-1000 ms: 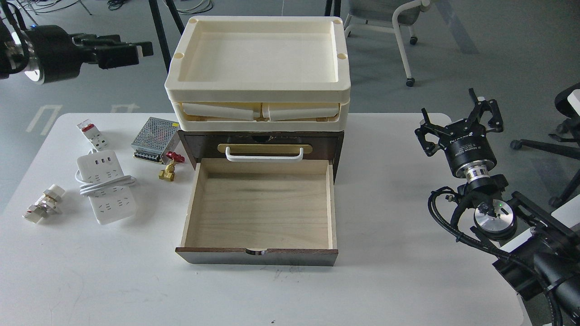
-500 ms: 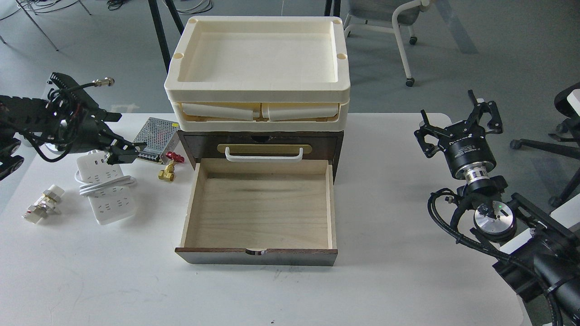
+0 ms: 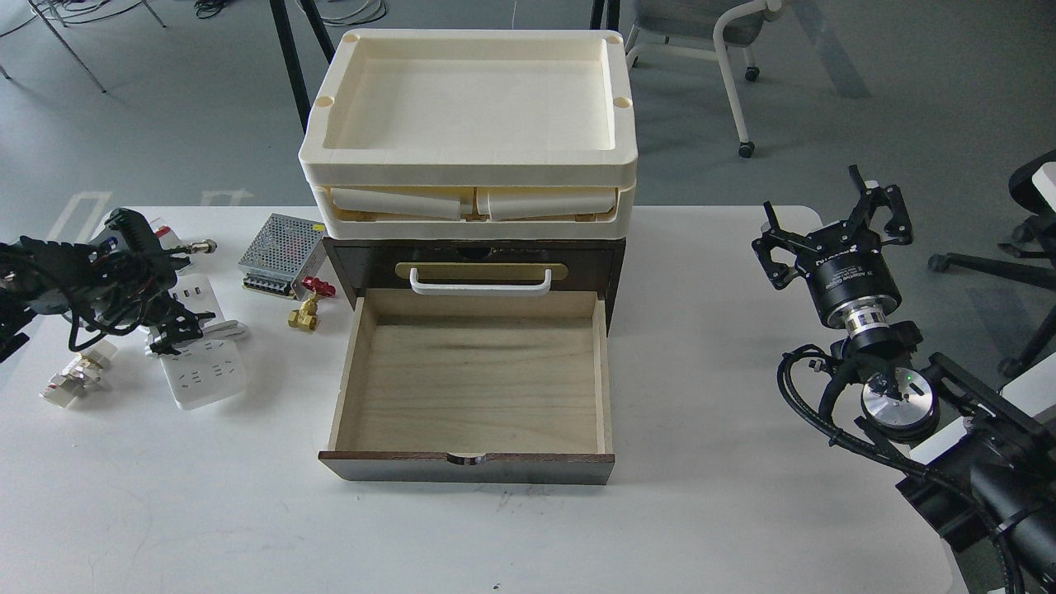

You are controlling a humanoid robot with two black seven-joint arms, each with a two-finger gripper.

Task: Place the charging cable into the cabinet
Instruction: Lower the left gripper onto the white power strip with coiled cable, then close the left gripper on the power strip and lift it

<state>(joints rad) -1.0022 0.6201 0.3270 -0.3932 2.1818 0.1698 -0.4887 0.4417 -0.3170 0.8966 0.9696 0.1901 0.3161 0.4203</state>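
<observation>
The charging cable (image 3: 206,371), a white power strip with its cord coiled round the middle, lies on the white table (image 3: 709,371) at the left. My left gripper (image 3: 179,327) is low over the strip's middle, its dark fingers spread on either side of the coil and covering the upper half. Whether it touches the strip I cannot tell. The cabinet (image 3: 474,264) stands at centre, with its lower drawer (image 3: 474,371) pulled out, pale inside and empty. My right gripper (image 3: 833,219) is open and empty above the table's right side.
Stacked cream trays (image 3: 470,107) sit on top of the cabinet. A silver perforated power-supply box (image 3: 280,247) and a brass valve with a red handle (image 3: 309,305) lie between strip and cabinet. A white fitting (image 3: 78,375) lies at the far left. The breaker block (image 3: 165,233) peeks from behind my left arm.
My left arm has swung down from high at the far left, and its gripper is now low over the power strip. The right arm has barely moved.
</observation>
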